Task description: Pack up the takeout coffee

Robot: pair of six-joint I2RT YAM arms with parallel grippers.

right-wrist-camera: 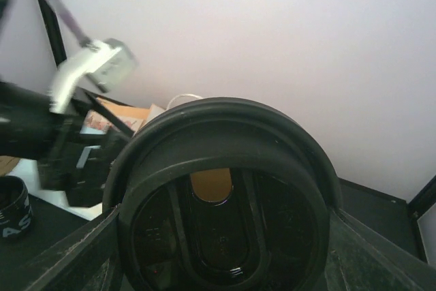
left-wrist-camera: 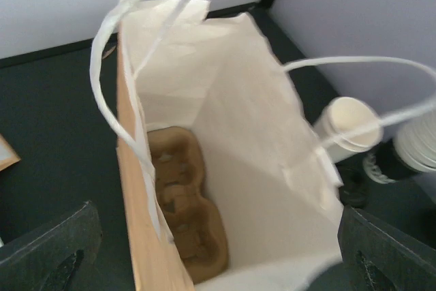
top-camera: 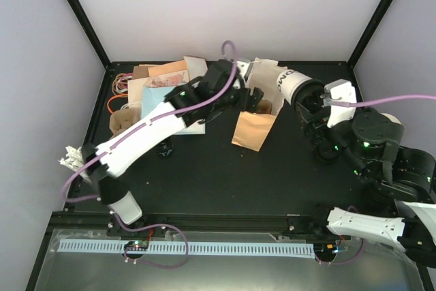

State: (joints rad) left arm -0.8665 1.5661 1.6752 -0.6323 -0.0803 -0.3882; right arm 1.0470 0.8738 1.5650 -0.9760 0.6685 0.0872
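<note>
The takeout coffee (top-camera: 291, 84), a white cup with black lettering and a black lid (right-wrist-camera: 225, 195), lies tilted on its side in the air. My right gripper (top-camera: 317, 105) is shut on it at the lid end. The lid fills the right wrist view, with one finger (right-wrist-camera: 65, 257) on each side. An upright brown paper bag (top-camera: 254, 127) with a white inside (left-wrist-camera: 252, 141) stands just left of the cup. My left gripper (left-wrist-camera: 218, 264) hangs open over the bag's mouth, its fingers (left-wrist-camera: 48, 250) wide apart. A brown pulp cup carrier (left-wrist-camera: 187, 202) lies at the bag's bottom.
Stacked lidless cream cups (left-wrist-camera: 351, 124) and a second stack (left-wrist-camera: 417, 142) stand right of the bag. Papers and sleeves (top-camera: 163, 80), orange cables (top-camera: 117, 97) and a pulp tray (top-camera: 122, 122) crowd the back left. A bundle of thin white sticks stands at the left edge.
</note>
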